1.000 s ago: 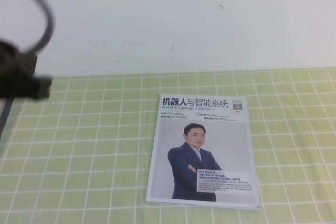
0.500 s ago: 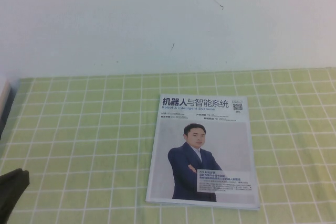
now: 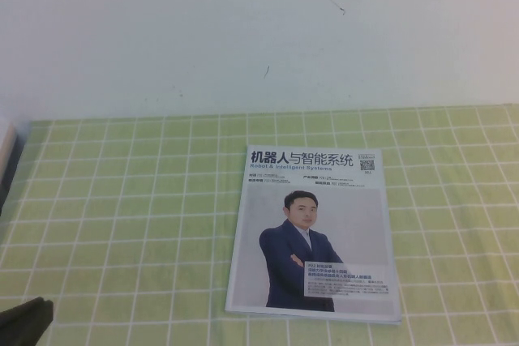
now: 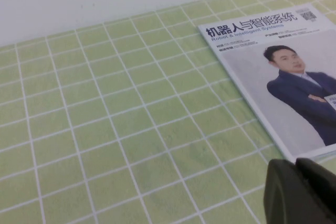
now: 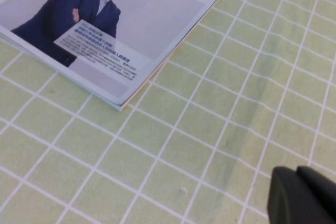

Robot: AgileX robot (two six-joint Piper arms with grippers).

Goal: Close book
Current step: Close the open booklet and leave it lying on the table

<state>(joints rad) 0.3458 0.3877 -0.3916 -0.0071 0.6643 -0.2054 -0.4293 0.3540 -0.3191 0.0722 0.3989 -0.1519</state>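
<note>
Your left arm [image 3: 24,322] has dropped from the upper left of the high view to its lower left corner, where only a dark sliver shows. The book [image 3: 316,232] has not shifted.

You find the book lying flat and closed, cover up, a little right of the middle of the worktop. Its edges run nearly square to the cloth's grid. A broad stretch of bare cloth [image 3: 122,200] lies on its left, a narrower band on its right, and a strip between its far edge and the white wall [image 3: 243,30]. Its near edge sits close to the bottom of the high view.

Your left gripper [image 4: 296,169] is over bare cloth, well off the book's [image 4: 278,72] left side. Its dark jaws are pressed together with nothing between them. Your right gripper [image 5: 297,174] is outside the high view. It is over cloth off the book's [image 5: 94,30] near right corner, jaws likewise together and holding nothing.

The cover is smooth and slightly glossy, grey-white, with a man in a dark blue suit and a title band along the far edge. Thin stacked page edges show at the near corner. The cloth is matte pale green with white grid lines.
</note>
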